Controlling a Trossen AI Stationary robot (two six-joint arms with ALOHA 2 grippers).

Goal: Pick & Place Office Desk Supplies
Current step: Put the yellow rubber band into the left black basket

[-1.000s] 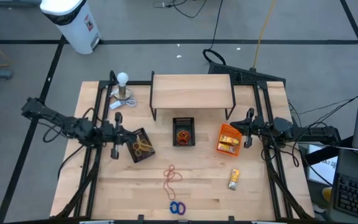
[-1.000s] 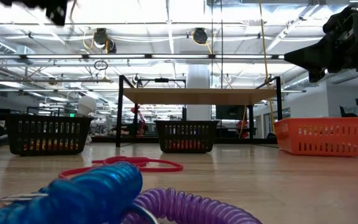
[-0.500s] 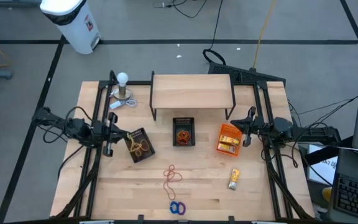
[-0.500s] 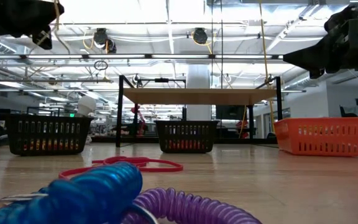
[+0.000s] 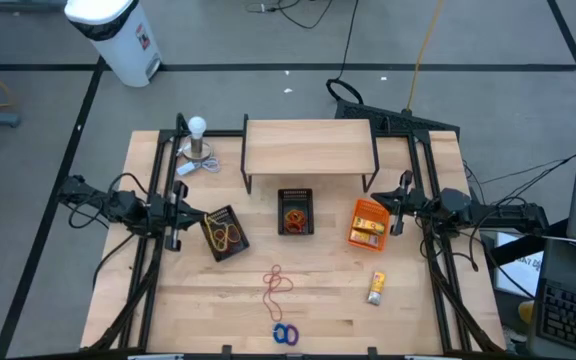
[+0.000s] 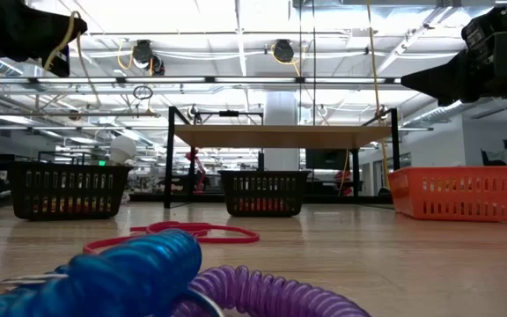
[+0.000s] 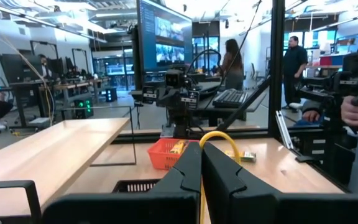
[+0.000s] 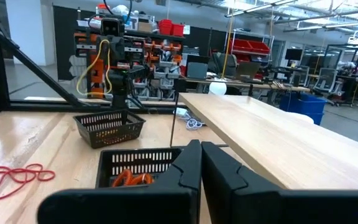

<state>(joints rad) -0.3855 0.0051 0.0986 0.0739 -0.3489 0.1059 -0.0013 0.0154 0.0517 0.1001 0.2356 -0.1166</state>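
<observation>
My left gripper [image 5: 178, 212] is shut at the table's left edge, beside a tilted black mesh bin [image 5: 223, 232] that holds tan rubber bands. A thin yellow rubber band [image 7: 221, 138] sticks out of its fingertips [image 7: 201, 148]. My right gripper [image 5: 400, 205] is shut at the right edge, next to the orange bin [image 5: 368, 222] with yellow packets. Nothing is between its fingers [image 8: 200, 146]. A middle black bin [image 5: 295, 212] holds orange bands. Red rubber bands [image 5: 276, 282], blue and purple rings [image 5: 286, 334] and a yellow packet [image 5: 376, 288] lie on the near table. My left gripper pinches the yellow rubber band between its two fingers. One strand [image 7: 201, 202] runs back between them and a loop [image 7: 229, 144] arches out past the tips. The fingers lie about level, pointing toward the table's right side. The band is clear of the table.
A low wooden shelf [image 5: 308, 148] stands across the far middle of the table. A white bulb on a metal base [image 5: 198, 140] stands at the far left. Black frame rails [image 5: 153, 260] run along both sides. People stand in the room beyond the table.
My left gripper has drawn back from above the tilted black bin toward the table's left edge and has sunk lower, staying shut. The bin stays where it was.
</observation>
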